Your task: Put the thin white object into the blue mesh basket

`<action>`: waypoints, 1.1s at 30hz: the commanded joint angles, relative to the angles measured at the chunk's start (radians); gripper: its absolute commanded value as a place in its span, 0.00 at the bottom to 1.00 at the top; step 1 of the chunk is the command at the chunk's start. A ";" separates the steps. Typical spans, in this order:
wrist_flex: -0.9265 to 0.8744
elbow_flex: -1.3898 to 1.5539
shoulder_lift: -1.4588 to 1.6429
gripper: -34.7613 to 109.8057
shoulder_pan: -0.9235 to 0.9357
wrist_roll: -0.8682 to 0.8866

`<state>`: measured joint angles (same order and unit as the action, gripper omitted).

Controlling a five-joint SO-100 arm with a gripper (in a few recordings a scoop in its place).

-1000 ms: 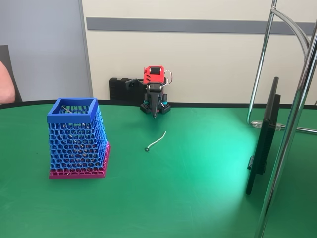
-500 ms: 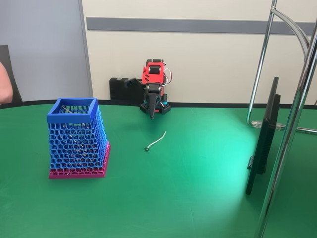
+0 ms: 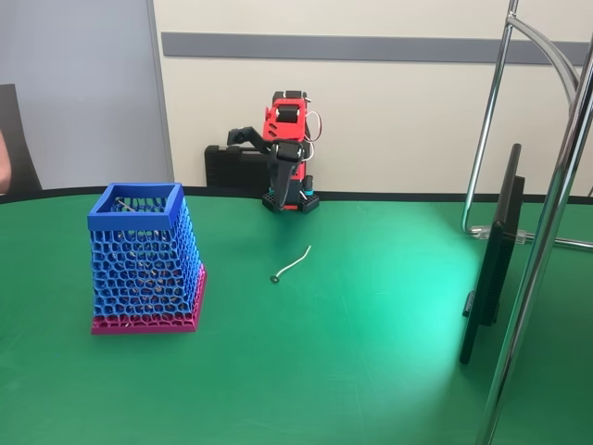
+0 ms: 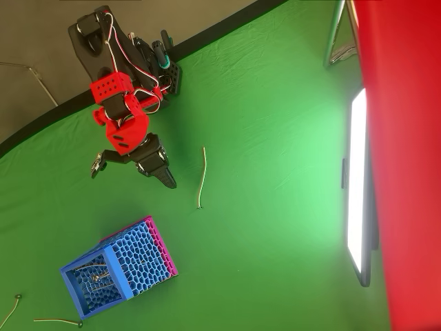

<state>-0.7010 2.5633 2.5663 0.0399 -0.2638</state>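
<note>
The thin white object (image 3: 292,262) lies flat on the green table (image 3: 371,362), out in the open and well apart from the blue mesh basket (image 3: 144,260) standing off to the left in the fixed view. Above it the gripper (image 4: 134,172) hangs with its jaws shut and nothing between them. Nothing is grasped yet, so by the look of it the pick-up, the carry and the drop all remain.

Fixed view faces the arm (image 3: 287,153) across the table (image 3: 352,352); overhead view looks down.
</note>
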 commanded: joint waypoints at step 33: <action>-0.299 -0.776 -0.948 0.33 0.029 -0.634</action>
<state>-0.9863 1.8377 1.6214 0.0828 -0.8606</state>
